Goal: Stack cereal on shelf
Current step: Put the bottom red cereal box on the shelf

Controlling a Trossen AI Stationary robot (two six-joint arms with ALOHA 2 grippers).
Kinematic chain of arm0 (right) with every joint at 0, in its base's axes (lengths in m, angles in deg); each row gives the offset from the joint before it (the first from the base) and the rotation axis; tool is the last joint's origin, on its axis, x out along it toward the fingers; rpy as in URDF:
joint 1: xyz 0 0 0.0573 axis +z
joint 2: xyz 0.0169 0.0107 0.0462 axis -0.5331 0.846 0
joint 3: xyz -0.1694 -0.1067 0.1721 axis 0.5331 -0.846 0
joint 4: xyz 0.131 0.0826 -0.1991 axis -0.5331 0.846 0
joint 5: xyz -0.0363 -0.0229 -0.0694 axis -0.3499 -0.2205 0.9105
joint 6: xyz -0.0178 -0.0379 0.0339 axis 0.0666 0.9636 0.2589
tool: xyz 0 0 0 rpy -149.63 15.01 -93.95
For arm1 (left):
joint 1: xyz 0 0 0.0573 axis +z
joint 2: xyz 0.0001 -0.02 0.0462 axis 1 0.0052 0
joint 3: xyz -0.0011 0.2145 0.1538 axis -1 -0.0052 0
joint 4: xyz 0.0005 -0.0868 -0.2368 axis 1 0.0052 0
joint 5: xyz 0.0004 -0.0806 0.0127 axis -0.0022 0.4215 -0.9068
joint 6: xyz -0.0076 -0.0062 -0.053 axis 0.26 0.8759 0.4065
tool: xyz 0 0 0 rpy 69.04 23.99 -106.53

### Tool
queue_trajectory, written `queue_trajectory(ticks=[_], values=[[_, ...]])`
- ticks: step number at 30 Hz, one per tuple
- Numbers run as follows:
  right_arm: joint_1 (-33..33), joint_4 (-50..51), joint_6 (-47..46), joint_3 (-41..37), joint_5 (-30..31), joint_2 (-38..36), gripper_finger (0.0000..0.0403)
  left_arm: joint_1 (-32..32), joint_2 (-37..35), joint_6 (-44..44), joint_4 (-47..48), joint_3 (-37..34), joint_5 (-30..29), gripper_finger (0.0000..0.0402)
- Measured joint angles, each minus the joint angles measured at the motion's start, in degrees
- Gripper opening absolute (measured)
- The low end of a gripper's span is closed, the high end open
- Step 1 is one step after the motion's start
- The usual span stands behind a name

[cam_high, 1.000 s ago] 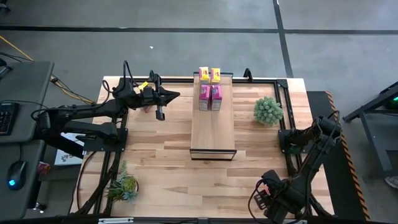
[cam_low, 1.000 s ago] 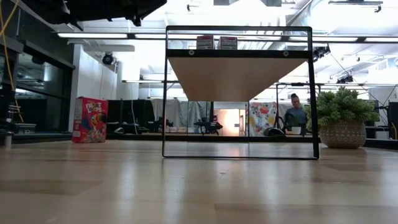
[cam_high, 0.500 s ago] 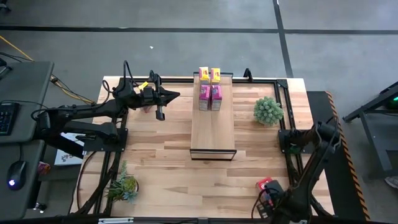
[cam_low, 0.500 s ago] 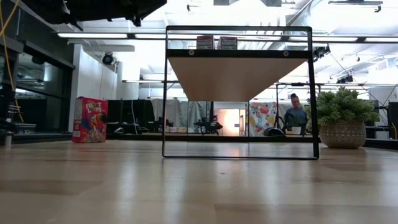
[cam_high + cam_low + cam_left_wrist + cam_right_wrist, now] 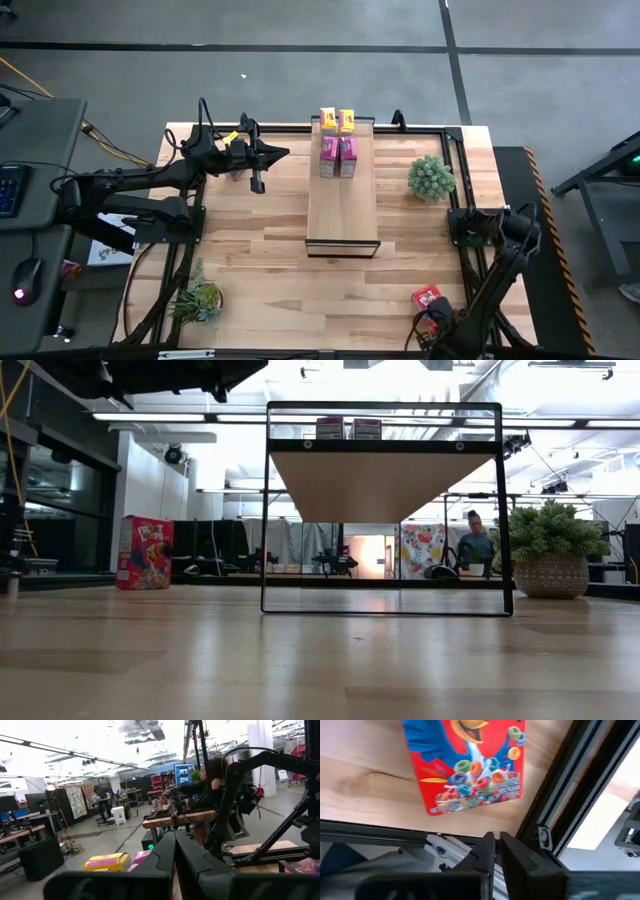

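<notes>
Four boxes are up on the shelf (image 5: 342,200) at its far end: two yellow boxes (image 5: 337,121) at the very end, two pink boxes (image 5: 338,156) just in front of them. Two red ones are left. One red box (image 5: 427,297) lies flat near the table's near right corner, just inside the dark frame rail. The other red box (image 5: 144,552) stands upright by the table's far left edge, seen in the low view.

The right gripper (image 5: 494,851) hangs at the near right corner, above the frame rail, just beside the flat red box. Its fingers are pressed nearly together and hold nothing. The left gripper (image 5: 258,166) hovers near the far left of the table, its fingers also closed and empty.

The step looks like a pickup of that flat red box by the right arm. To do it well, the jaws should spread first, then move off the rail and centre over the box. Gripping across its narrow width looks safest, clear of the rail. The open shelf space lies nearer than the pink pair.
</notes>
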Motion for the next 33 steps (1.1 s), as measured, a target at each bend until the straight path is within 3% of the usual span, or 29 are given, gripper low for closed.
queue_trajectory(ticks=[16, 27, 30, 33], values=[[0.1, -0.4, 1.6, 0.0, -4.1, 4.6, 0.0, 0.0, 0.0, 0.5, 0.1, 0.0, 0.0, 0.0], [0.6, 8.7, 3.5, -0.5, -2.8, 4.6, 0.0, 0.0, 0.0, 0.5, 0.1, 0.0, 0.1, 0.0], [0.2, 2.8, 5.7, -4.0, -4.0, 4.5, 0.0, 0.0, 0.0, 0.5, 0.2, 0.0, 0.1, 0.0], [-0.4, -6.2, 7.9, -7.9, -8.9, 4.5, 0.0, 0.0, 0.0, 0.5, 0.2, 0.0, 0.1, 0.0]])
